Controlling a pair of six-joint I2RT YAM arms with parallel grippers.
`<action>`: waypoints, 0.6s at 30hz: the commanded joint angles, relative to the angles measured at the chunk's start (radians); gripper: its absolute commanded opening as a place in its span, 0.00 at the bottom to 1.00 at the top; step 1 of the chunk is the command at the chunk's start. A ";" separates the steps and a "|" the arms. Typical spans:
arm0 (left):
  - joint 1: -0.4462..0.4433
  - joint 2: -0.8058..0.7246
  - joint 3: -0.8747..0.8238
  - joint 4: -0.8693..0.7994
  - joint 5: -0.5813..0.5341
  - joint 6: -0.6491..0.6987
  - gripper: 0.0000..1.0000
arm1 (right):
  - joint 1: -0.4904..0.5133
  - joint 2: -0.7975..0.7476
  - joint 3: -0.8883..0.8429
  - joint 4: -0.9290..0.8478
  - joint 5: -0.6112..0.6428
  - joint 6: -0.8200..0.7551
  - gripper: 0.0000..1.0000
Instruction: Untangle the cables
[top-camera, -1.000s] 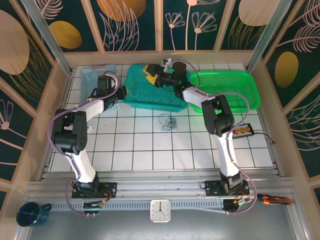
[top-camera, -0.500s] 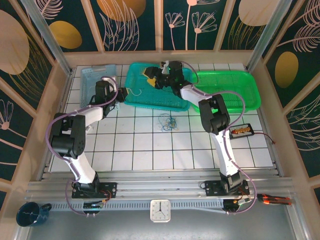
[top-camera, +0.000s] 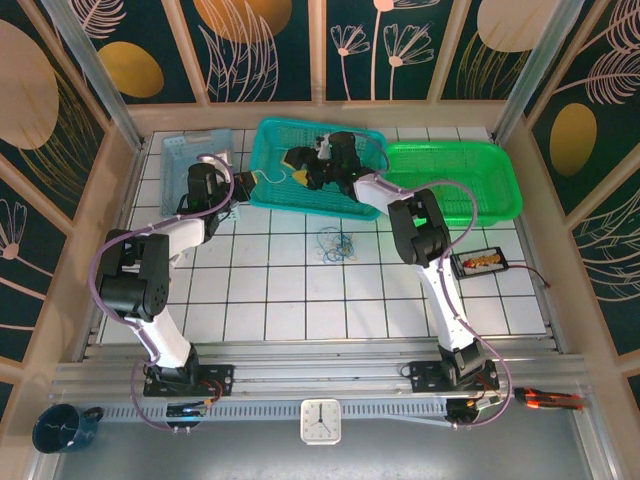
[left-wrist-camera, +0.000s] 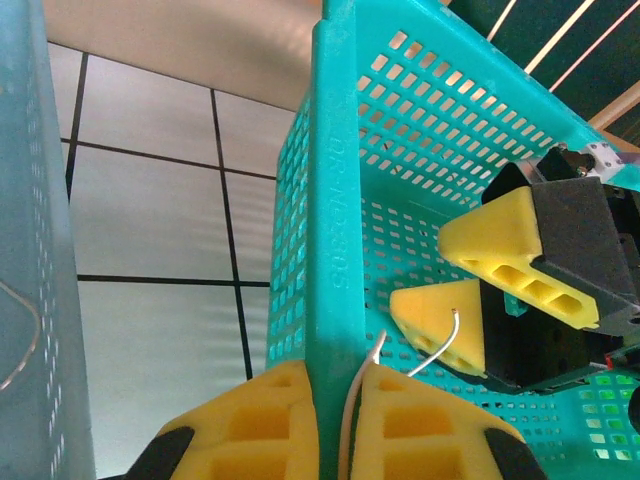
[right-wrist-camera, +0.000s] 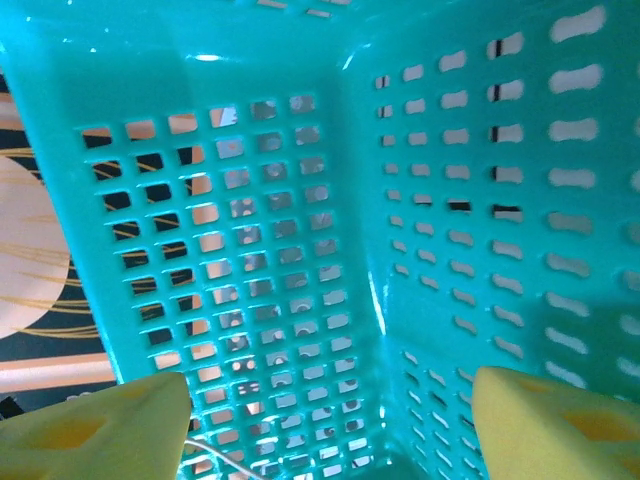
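A small knot of blue, whitish and yellowish cables (top-camera: 338, 245) lies on the white tiles in front of the teal basket (top-camera: 290, 200). My left gripper (top-camera: 243, 185) (left-wrist-camera: 335, 375) is shut on the teal basket's left rim (left-wrist-camera: 330, 200), and a thin whitish cable (left-wrist-camera: 442, 343) is pinched against its right finger. That cable curls up inside the basket. My right gripper (top-camera: 299, 166) (right-wrist-camera: 330, 400) is inside the teal basket, open, with nothing between its yellow fingers (left-wrist-camera: 510, 245). A thin white cable end (right-wrist-camera: 215, 455) shows by its left finger.
A light blue basket (top-camera: 195, 160) (left-wrist-camera: 30, 250) stands just left of the teal one, a green basket (top-camera: 450, 180) just right of it. A black tray (top-camera: 482, 263) lies right of the right arm. Wooden walls close the table in.
The right arm has reached further left and deeper into the teal basket. The left arm has risen a little while its gripper stays on the rim. The basket has shifted slightly.
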 joint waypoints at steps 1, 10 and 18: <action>-0.005 -0.029 -0.003 0.075 0.005 0.009 0.00 | 0.017 0.021 0.049 0.008 -0.048 -0.027 0.74; -0.005 -0.024 0.001 0.072 0.003 0.013 0.00 | 0.044 0.006 0.015 0.056 -0.081 -0.011 0.66; -0.006 -0.008 0.012 0.070 0.002 0.018 0.00 | 0.046 0.000 -0.013 0.117 -0.095 0.022 0.23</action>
